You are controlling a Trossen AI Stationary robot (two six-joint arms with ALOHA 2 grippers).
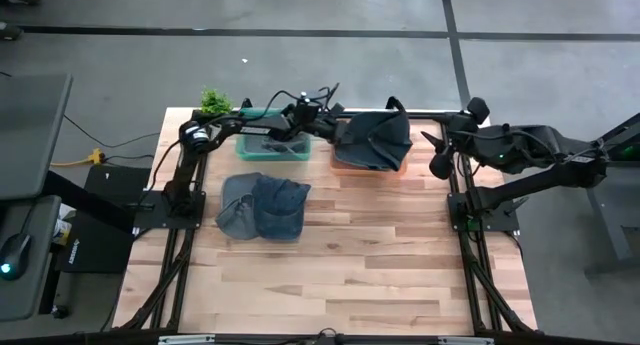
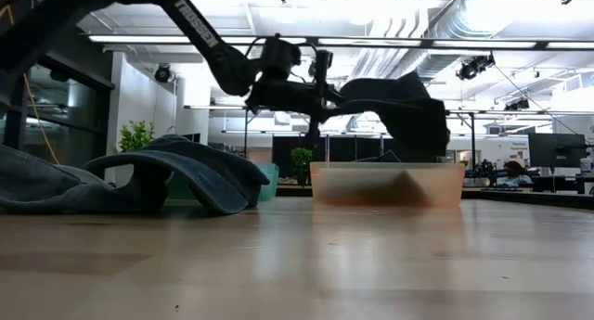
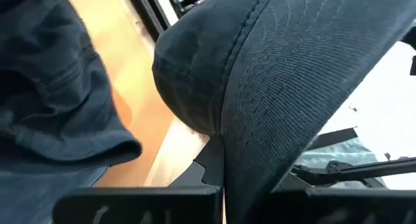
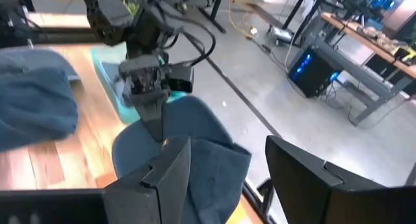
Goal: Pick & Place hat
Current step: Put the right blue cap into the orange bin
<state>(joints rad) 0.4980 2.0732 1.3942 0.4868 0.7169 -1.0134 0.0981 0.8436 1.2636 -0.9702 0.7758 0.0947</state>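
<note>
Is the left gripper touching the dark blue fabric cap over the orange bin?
Touching. The left gripper is shut on the dark blue cap; the low view shows it holding the cap above the orange bin, and the left wrist view shows the pinch.

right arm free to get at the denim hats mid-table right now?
Probably yes. The right end effector is open and empty at the table's right edge, and bare wood lies between it and the denim hats. The left end effector, shut on the dark hat over the orange bin, sits farther back.
</note>
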